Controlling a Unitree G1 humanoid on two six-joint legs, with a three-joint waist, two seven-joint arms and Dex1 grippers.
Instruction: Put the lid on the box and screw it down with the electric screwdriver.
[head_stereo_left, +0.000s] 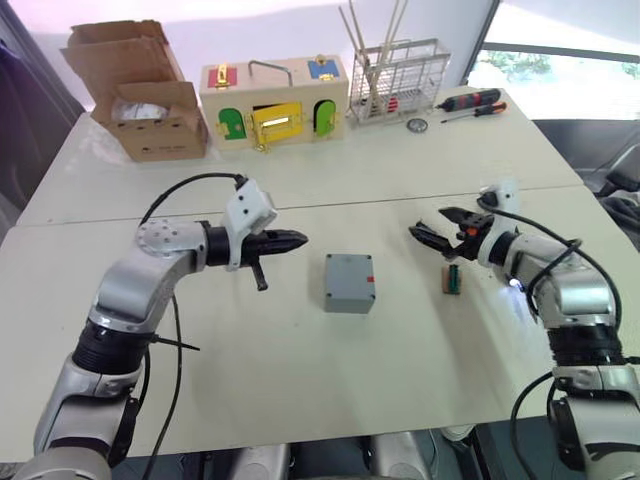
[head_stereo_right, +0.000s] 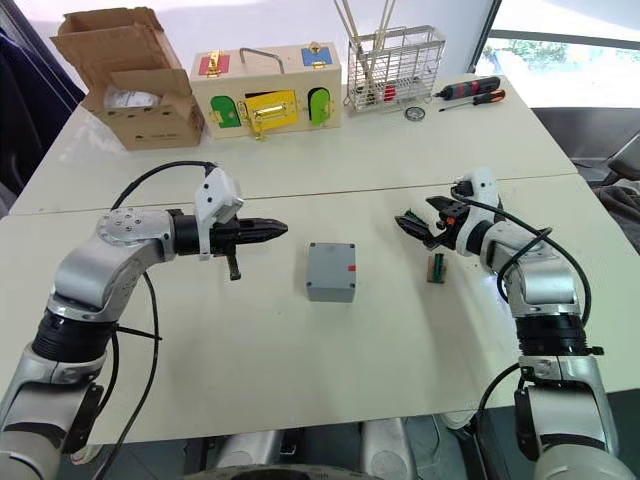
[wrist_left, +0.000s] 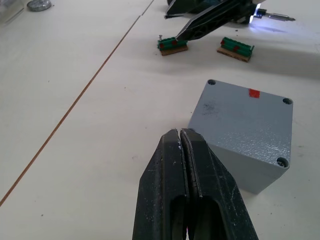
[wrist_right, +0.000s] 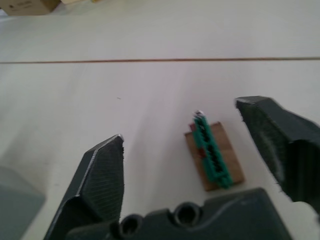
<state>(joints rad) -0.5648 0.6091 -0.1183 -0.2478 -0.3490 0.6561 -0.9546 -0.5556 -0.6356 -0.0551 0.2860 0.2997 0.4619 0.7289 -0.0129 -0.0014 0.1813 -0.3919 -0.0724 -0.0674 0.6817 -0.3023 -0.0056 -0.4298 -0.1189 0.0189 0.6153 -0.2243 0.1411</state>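
The grey box (head_stereo_left: 349, 283) stands mid-table with a red mark at its right edge. Its top face (wrist_left: 245, 115) is closed and has a hole in each corner; I cannot tell the lid apart from the box. My left gripper (head_stereo_left: 300, 239) is shut and empty, hovering just left of the box. My right gripper (head_stereo_left: 430, 222) hangs open to the right of the box, above a green terminal block (wrist_right: 212, 157). A white light (head_stereo_left: 515, 284) glows under my right forearm, with a thin metal tip (wrist_left: 280, 18) beside it. The electric screwdriver's body is hidden.
Along the far edge stand a cardboard box (head_stereo_left: 140, 95), a wooden box with coloured doors (head_stereo_left: 272, 105), a wire rack (head_stereo_left: 398, 80) and two hand screwdrivers (head_stereo_left: 472, 102). A second terminal block (wrist_left: 235, 48) lies near the first.
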